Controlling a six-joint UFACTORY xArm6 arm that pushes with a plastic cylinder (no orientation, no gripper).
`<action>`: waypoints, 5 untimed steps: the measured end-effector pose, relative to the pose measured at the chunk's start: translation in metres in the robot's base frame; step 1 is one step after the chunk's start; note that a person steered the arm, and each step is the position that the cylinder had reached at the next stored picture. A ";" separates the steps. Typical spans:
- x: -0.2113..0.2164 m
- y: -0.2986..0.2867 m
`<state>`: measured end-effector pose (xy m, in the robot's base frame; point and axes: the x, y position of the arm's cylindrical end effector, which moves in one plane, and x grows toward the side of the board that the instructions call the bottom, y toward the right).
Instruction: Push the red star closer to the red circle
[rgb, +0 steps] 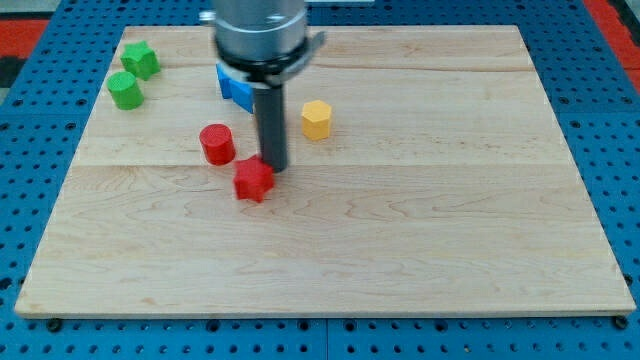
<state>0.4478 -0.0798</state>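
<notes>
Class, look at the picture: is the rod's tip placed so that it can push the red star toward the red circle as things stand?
Probably not yet. My tip sits at the red star's upper right edge, while the red circle lies up and to the view's left. Nothing blocks the gap, but pushing from here would likely send the star down-left, past it.

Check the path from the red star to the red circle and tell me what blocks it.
Nothing visible does. The red star lies just below-right of the red circle, with bare board between them. My tip is at the star's upper-right edge.
</notes>
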 end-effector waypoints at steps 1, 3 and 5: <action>0.011 -0.019; 0.061 0.017; 0.035 -0.067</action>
<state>0.4831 -0.1464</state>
